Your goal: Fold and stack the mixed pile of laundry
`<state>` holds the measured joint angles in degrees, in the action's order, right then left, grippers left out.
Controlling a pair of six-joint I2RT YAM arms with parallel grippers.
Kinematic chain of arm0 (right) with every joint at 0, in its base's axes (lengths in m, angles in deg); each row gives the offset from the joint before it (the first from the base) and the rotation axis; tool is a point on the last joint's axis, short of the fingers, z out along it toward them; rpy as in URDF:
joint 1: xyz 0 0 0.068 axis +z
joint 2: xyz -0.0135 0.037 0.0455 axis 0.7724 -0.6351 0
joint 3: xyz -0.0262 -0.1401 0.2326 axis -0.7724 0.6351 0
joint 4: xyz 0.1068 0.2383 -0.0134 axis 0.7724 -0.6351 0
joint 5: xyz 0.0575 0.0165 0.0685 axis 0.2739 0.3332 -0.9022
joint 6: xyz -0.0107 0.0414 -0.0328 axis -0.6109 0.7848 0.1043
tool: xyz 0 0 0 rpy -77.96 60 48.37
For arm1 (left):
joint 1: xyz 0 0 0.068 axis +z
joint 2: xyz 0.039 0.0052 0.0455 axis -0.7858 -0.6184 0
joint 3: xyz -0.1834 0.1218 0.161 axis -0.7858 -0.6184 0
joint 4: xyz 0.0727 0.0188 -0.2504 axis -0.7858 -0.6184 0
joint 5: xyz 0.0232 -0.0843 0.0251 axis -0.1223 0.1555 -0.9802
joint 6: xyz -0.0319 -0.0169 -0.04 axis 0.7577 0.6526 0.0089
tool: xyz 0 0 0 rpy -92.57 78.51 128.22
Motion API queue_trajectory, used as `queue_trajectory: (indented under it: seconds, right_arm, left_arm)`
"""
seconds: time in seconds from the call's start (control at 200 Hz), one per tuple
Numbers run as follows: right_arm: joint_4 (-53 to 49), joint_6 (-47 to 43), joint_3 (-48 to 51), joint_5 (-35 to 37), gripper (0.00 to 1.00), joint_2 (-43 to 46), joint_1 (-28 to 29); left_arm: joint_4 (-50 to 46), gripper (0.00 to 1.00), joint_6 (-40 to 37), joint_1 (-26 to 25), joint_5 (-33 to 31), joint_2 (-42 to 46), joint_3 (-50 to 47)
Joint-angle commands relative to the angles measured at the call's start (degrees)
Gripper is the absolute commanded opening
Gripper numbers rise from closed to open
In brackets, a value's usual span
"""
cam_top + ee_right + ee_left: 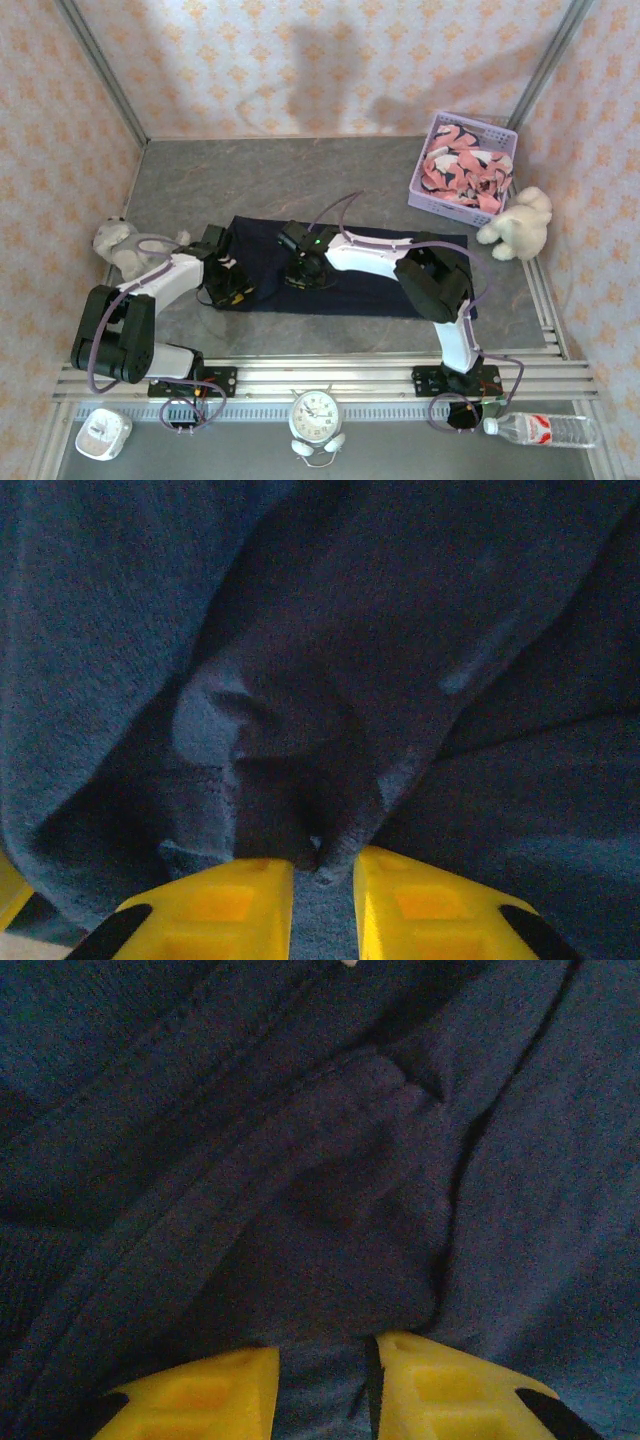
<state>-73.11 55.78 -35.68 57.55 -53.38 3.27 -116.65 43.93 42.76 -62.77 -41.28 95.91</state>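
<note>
The navy garment [370,292] lies spread on the counter [300,180], outside the basket [470,124], not folded yet. The left end effector [232,285] and right end effector [305,275] each pinch a bit of it. The pink garment [462,170] sits inside the basket. Nothing is stacked.

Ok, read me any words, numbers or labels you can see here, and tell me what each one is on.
Nothing here can be read.
Alarm clock dial: numerals too small to read.
Water bottle red label: print too blurred to read.
White gadget: no legible marking.
Navy garment: no lettering seen.
</note>
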Motion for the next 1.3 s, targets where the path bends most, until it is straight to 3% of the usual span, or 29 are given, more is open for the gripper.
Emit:
queue_trajectory:
  seconds: [0.0, 0.115, 0.32, 0.65, 0.776, 0.896, 0.981, 1.016, 1.166, 1.296]
  right_arm:
    - [-4.43, -0.45, -2.82, 5.82, 0.22, -0.23, -0.15]
    - [-5.25, -1.25, -3.12, 6.32, 0.18, -0.65, -0.14]
    - [-5.39, -1.6, -2.71, 6.63, 0.0, -0.05, -0.15]
    - [-11.26, -1.88, 8.52, 6.39, 0.0, 13.1, -0.19]
    - [-10.39, -1.66, 10.95, 5.5, 0.0, 14.2, -0.14]
    - [-12.14, -3.06, 8.36, 3.84, 0.17, 11.57, -0.14]
    - [-14.12, -4.52, 7.5, 5.6, 0.42, 11.97, -0.19]
    - [-15.3, -5.38, 7.26, 7.32, 0.48, 12.64, -0.42]
    - [-18.84, -7.68, 8.02, 11.34, 0.52, 17.27, -5.61]
    - [-19.66, -10.25, 8.38, 13.07, 0.51, 19.5, -12.61]
  left_arm:
    - [-1.14, 0.28, -2.07, -0.53, -3.88, -1.72, 1.01]
    - [-1.63, 0.28, -2.73, -0.5, -4.3, -2.48, 1.58]
    - [-2.18, 0.27, -2.68, -0.53, -5.27, -1.95, 1.92]
    - [-1.74, 0.26, -1.82, -0.53, -7.11, -2.53, 2.21]
    - [-2.18, 0.25, -1.82, -0.54, -7.29, -2.13, 2.57]
    - [-4.6, 0.25, -2.82, -0.54, -8.14, -0.68, 4.16]
    - [-7.49, 0.26, -3.8, -0.54, -9.16, 1.48, 5.87]
    - [-8.64, 0.27, -4.09, -0.51, -9.47, 2.75, 6.57]
    - [-10.92, 0.28, -2.23, -0.56, -7.11, 7.4, 8.49]
    - [-5.38, 0.28, 4.78, -1.35, -2.78, 8.28, 7.22]
